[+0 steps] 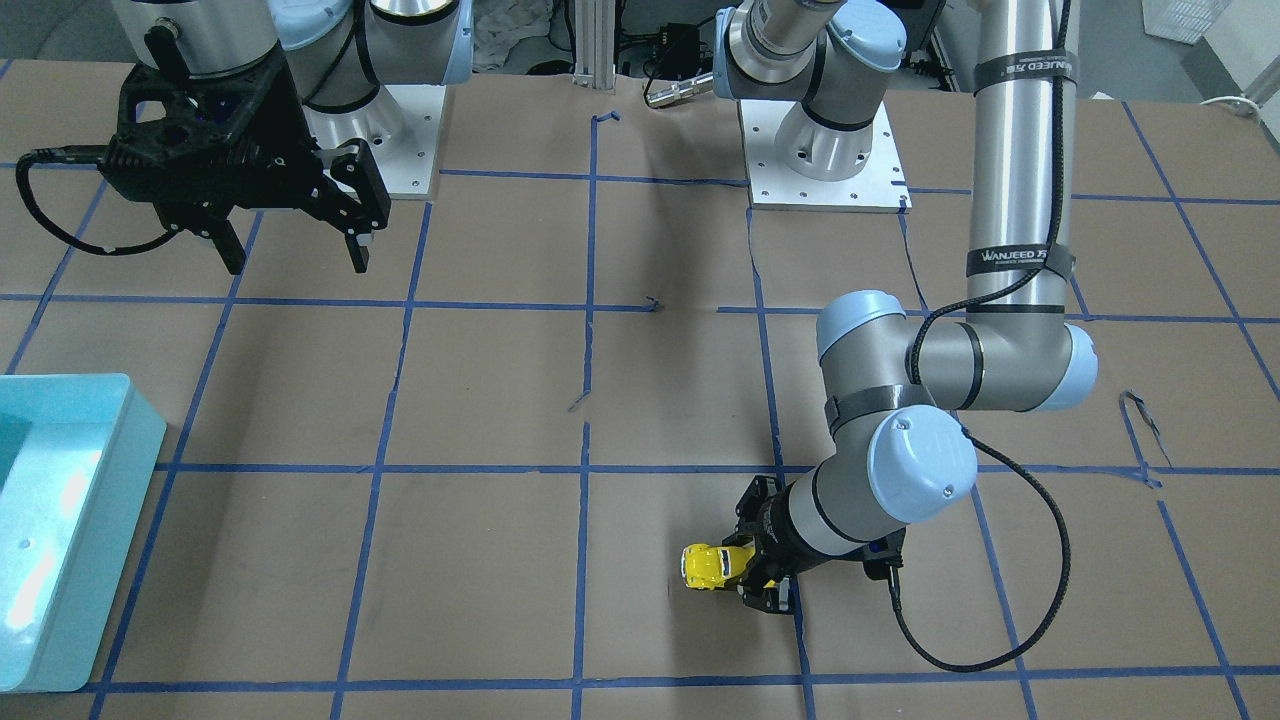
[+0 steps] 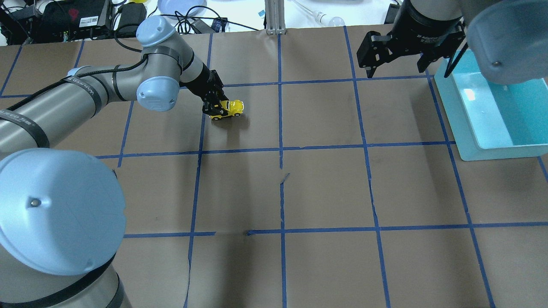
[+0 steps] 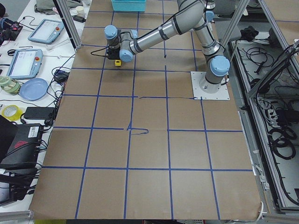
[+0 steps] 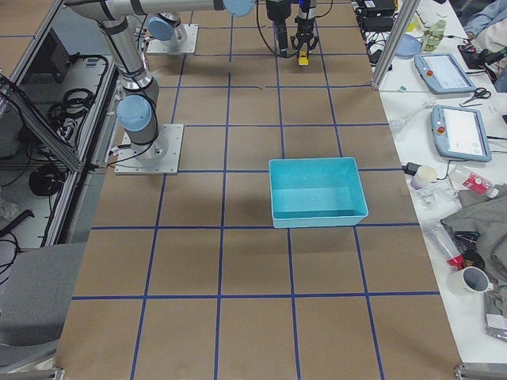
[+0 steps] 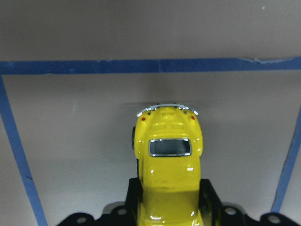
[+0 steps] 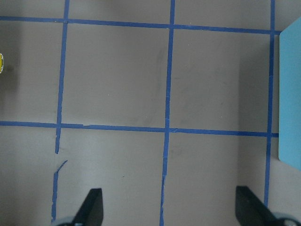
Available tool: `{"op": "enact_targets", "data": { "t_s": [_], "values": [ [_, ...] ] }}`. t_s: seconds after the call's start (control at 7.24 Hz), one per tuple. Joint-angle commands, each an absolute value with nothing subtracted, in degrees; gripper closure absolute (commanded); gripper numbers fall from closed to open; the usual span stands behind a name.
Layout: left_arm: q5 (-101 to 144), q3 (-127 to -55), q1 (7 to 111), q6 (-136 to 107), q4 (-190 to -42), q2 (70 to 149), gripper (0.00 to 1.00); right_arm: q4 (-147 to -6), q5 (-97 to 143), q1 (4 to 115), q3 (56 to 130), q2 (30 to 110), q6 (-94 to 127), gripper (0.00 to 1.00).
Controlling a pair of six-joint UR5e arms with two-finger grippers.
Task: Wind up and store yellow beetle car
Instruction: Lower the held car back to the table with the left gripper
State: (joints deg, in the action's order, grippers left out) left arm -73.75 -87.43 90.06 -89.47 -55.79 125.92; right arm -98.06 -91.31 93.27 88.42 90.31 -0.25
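The yellow beetle car (image 2: 229, 108) is held just above the brown table, on the robot's left side. My left gripper (image 2: 216, 107) is shut on the car's front half; the car's rear sticks out past the fingers. The left wrist view shows the car (image 5: 168, 162) between the black fingers (image 5: 129, 197). It also shows in the front-facing view (image 1: 712, 567), held by the left gripper (image 1: 748, 572). My right gripper (image 1: 292, 250) hangs open and empty above the table, near the teal bin (image 2: 492, 115). The right wrist view shows its fingertips (image 6: 91, 205) wide apart.
The teal bin (image 1: 60, 520) stands on the robot's right side and looks empty. Blue tape lines (image 2: 280, 149) mark a grid on the brown paper, which is torn near the middle (image 2: 284, 177). Cables and gear lie beyond the far table edge.
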Motion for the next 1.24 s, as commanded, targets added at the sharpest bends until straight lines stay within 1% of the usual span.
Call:
{"op": "enact_targets", "data": {
  "t_s": [0.0, 0.69, 0.83, 1.11],
  "values": [
    [-76.88, -87.10, 89.30, -86.25, -55.81, 127.17, 1.00, -98.00, -91.32, 93.34, 88.42, 90.35, -0.35, 0.00],
    [-78.13, -87.36, 83.85, -80.27, -56.08, 126.65, 1.00, -97.91, -91.32, 93.43, 88.51, 90.35, -0.44, 0.00],
    [-83.62, -87.62, 83.41, -79.72, -55.99, 126.91, 1.00, -97.91, -91.32, 93.43, 88.51, 90.35, -0.35, 0.00],
    [-84.72, -87.98, 81.74, -78.85, -55.81, 127.00, 1.00, -97.91, -91.32, 93.43, 88.51, 90.26, -0.35, 0.00]
  ]
}}
